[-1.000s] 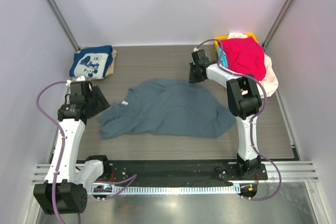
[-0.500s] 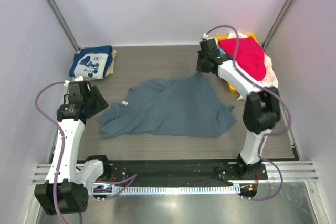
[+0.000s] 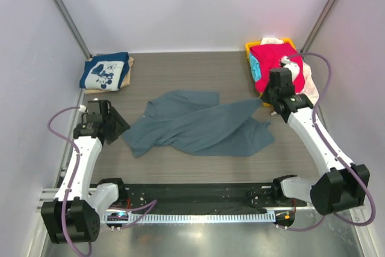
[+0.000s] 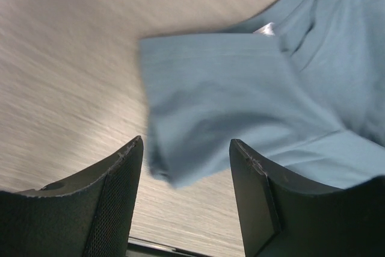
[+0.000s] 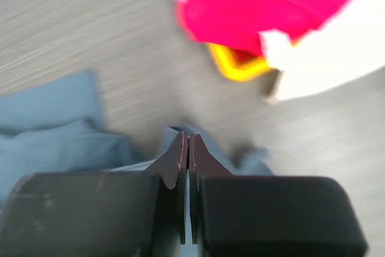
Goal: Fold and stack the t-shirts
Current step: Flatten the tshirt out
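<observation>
The slate blue-grey t-shirt point(image 3: 198, 126) lies crumpled across the middle of the table. My right gripper point(image 3: 269, 98) is shut on its right edge, just in front of the basket; in the right wrist view the fingers point(image 5: 188, 138) are pressed together over blue cloth point(image 5: 54, 142). My left gripper point(image 3: 118, 128) is open at the shirt's left end, and a sleeve point(image 4: 210, 100) lies ahead of and between its open fingers point(image 4: 185, 144), untouched. A folded navy t-shirt with white print point(image 3: 104, 71) rests on a tan one point(image 3: 129, 69) at the far left.
A yellow basket point(image 3: 251, 47) at the far right holds a red t-shirt point(image 3: 274, 58), a turquoise one point(image 3: 256, 71) and a cream one point(image 3: 309, 81) hanging over its side. In the right wrist view the basket point(image 5: 236, 67) is close ahead. Walls close in on three sides.
My right arm swung from the far middle to the right, dragging the shirt's far edge rightward. The shirt's left end shifted slightly right. My left gripper moved slightly nearer and stayed open.
</observation>
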Controlling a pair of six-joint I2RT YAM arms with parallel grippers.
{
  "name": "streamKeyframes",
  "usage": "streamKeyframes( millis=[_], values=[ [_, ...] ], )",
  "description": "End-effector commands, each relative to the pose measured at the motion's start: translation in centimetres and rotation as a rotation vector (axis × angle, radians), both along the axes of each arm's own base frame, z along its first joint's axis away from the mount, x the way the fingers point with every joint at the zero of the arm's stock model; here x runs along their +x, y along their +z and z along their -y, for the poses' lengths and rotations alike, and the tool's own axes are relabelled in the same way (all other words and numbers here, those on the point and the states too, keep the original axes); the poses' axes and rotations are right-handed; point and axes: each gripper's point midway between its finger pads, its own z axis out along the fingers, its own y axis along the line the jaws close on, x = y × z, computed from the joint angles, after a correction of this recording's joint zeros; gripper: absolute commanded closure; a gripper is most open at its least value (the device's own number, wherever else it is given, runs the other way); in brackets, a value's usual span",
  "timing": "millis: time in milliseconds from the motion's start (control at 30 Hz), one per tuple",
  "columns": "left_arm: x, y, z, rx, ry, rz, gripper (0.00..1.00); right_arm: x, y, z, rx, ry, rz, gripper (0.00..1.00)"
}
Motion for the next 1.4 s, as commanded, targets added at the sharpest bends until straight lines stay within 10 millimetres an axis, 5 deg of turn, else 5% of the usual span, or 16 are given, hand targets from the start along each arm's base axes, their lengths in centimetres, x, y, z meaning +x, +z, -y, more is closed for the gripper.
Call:
streamKeyframes(
  millis=[0, 300, 667, 867, 933, 967, 1067, 1100, 1267, 1300, 1367],
  values=[
    [0.7, -0.8, 1.2, -0.040, 0.038, 0.037, 0.39, -1.2, 1.4, 4.7, 0.028, -0.182, 0.076, 0.99],
    [-0.5, -6.2, 2.6, -0.017, 0.044, -0.008, 0.36, -1.7, 0.8, 5.0, 0.063, -0.172, 0.068, 0.99],
    [3.1, -8.6, 4.8, -0.095, -0.012, 0.062, 0.37, -1.4, -0.1, 3.8, 0.091, -0.115, 0.051, 0.99],
    [3.9, -9.7, 6.8, -0.170, -0.056, 0.047, 0.57, -1.0, -0.7, 3.9, 0.084, -0.119, 0.038, 0.99],
    [4.2, -9.5, 7.2, -0.189, -0.069, 0.061, 0.78, -0.9, -0.9, 3.6, 0.092, -0.108, 0.036, 0.99],
    [4.4, -8.7, 7.7, -0.203, -0.092, 0.083, 0.98, -0.7, -1.0, 3.1, 0.107, -0.083, 0.035, 0.99],
    [4.5, -5.9, 7.8, -0.204, -0.107, 0.124, 1.00, -0.6, -0.4, 2.2, 0.137, -0.034, 0.054, 0.99],
    [5.4, -3.2, 7.3, -0.175, -0.102, 0.184, 1.00, -0.6, 0.2, 1.8, 0.154, -0.013, 0.066, 0.99],
    [3.8, 9.2, 3.8, -0.005, -0.062, 0.370, 1.00, -0.9, 6.6, 0.9, 0.191, 0.041, 0.222, 0.99],
    [3.9, 13.4, 3.4, 0.012, -0.053, 0.452, 1.00, -1.4, 8.2, 0.8, 0.201, 0.052, 0.260, 0.99],
    [2.5, 16.5, 2.6, 0.056, -0.059, 0.480, 1.00, -1.9, 11.7, 0.7, 0.212, 0.063, 0.337, 0.99]
  ],
)
